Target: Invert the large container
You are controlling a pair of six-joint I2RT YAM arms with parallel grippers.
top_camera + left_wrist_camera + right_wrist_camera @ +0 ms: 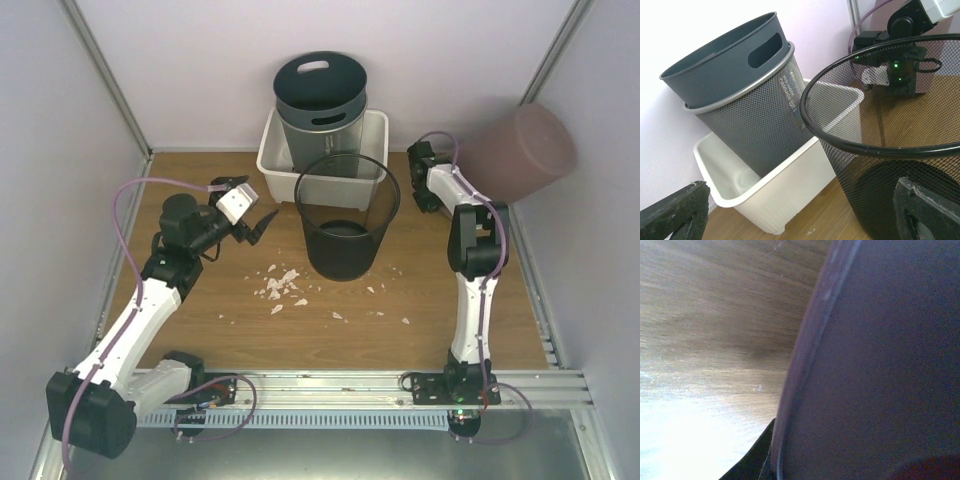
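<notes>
The large container [522, 150] is a mauve-brown plastic bin, tilted off the table at the far right, bottom towards the right wall. Its rim and wall fill the right half of the right wrist view [880, 365]. My right gripper [468, 170] is at its rim. In the right wrist view the gripper [780, 465] shows one dark finger [752, 462] against the outside of the rim, and it looks shut on the rim. My left gripper [255, 225] is open and empty, left of the black mesh bin. Its two fingertips sit wide apart in the left wrist view [800, 220].
A black mesh bin [346, 215] stands upright mid-table, also in the left wrist view [890, 150]. Behind it a white tub [272, 160] holds a grey mesh bin [322, 125] with a dark grey insert [320, 80]. Paper scraps [282, 285] lie on the wood.
</notes>
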